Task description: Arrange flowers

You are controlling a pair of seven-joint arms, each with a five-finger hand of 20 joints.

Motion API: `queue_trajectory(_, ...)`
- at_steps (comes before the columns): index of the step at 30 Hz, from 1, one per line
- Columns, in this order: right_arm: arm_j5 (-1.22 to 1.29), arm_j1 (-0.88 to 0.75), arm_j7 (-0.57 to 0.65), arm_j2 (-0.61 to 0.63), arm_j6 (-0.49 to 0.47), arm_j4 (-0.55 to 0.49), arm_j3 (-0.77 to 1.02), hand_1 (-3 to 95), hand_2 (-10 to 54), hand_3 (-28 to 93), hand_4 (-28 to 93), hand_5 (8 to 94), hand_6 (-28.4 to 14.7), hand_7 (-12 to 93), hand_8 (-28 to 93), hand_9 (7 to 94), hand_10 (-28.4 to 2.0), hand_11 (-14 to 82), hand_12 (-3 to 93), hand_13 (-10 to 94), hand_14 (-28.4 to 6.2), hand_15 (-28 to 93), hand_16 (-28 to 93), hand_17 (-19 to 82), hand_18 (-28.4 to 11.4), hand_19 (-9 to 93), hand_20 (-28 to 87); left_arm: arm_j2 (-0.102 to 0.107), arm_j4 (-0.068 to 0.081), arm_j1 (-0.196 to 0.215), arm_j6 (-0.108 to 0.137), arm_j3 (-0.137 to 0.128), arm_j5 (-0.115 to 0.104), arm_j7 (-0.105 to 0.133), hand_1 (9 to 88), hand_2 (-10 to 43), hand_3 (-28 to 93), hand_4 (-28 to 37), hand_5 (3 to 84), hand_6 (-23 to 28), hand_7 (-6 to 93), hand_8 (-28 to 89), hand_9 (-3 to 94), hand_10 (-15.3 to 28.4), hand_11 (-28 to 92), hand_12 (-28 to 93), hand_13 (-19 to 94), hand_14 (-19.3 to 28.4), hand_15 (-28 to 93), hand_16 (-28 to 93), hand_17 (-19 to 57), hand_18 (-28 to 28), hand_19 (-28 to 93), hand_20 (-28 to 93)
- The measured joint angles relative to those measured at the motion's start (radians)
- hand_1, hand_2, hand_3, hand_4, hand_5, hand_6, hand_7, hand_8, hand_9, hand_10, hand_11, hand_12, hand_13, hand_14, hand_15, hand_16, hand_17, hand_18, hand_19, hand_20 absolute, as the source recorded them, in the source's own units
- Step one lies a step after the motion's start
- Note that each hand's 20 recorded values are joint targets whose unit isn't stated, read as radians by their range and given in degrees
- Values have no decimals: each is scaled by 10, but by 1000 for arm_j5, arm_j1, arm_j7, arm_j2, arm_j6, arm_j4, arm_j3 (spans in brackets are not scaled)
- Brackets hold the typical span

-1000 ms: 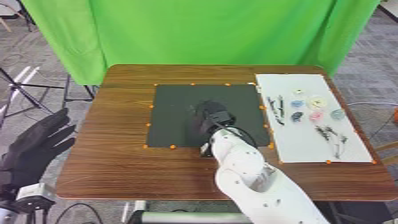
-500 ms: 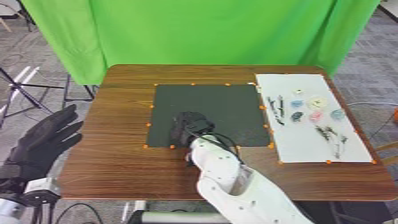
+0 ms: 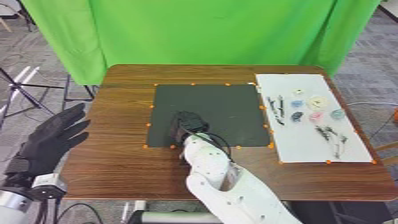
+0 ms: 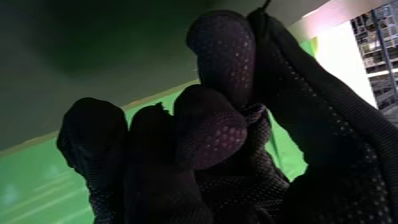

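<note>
White paper [image 3: 306,147] carries our flowers [image 3: 316,103]; above the black mat [image 3: 209,97], our right hand [image 3: 188,122] pinches a thin dark stem [image 4: 266,4]. Our left hand [image 3: 51,137] extends straight fingers [image 3: 76,142].

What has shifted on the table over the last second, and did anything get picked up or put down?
The right hand has moved left over the black sheet, mostly in the first half second. The left hand has drifted slightly right, towards the table. I see nothing picked up or put down. The flowers stay put on the white sheet.
</note>
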Motion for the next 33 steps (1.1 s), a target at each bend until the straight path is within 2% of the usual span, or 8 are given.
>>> queue_trajectory(4, 11, -1, 3, -12, -22, 2, 8, 322, -18, 849, -185, 869, 30, 430, 103, 916, -69, 584, 466, 863, -62, 835, 405, 533, -225, 932, 661, 4, 1, -7, 0, 4, 0, -3, 251, -95, 681, -254, 251, 12, 182, -95, 191, 89, 120, 203, 141, 112, 175, 79, -97, 168, 331, 109)
queue_trajectory(10, 18, -3, 4, -14, -40, 2, 8, 309, -25, 848, -188, 876, 24, 433, 1, 919, -71, 568, 467, 856, -67, 826, 410, 526, -226, 932, 660, 5, 3, -9, 0, 7, 0, -6, 251, -95, 682, -252, 251, 13, 182, -95, 191, 90, 120, 203, 141, 112, 176, 79, -98, 168, 332, 109)
queue_trajectory(16, 5, -3, -1, -17, -67, 1, 13, 310, -48, 833, -208, 860, 19, 420, 32, 896, -78, 571, 474, 836, -74, 827, 412, 503, -228, 932, 652, 3, 3, -10, 0, 7, 1, -6, 250, -95, 682, -252, 251, 13, 182, -95, 190, 89, 120, 203, 141, 112, 176, 78, -98, 169, 333, 108)
queue_trajectory(21, -4, -1, -6, -17, -84, -1, 14, 293, -64, 811, -227, 855, 18, 441, -80, 888, -81, 574, 470, 829, -74, 827, 413, 494, -226, 932, 646, 1, 3, -9, 1, 8, 1, -6, 251, -95, 683, -251, 251, 13, 182, -95, 191, 90, 121, 202, 141, 112, 176, 78, -98, 169, 333, 108)
queue_trajectory(33, -12, 1, -13, -15, -130, -16, 22, 206, -67, 777, -261, 859, 15, 419, -92, 894, -80, 556, 455, 831, -72, 818, 401, 495, -223, 932, 634, -13, 3, -5, 3, 6, 2, -5, 249, -93, 688, -253, 252, 13, 184, -96, 191, 90, 121, 201, 142, 113, 176, 77, -99, 169, 335, 108)
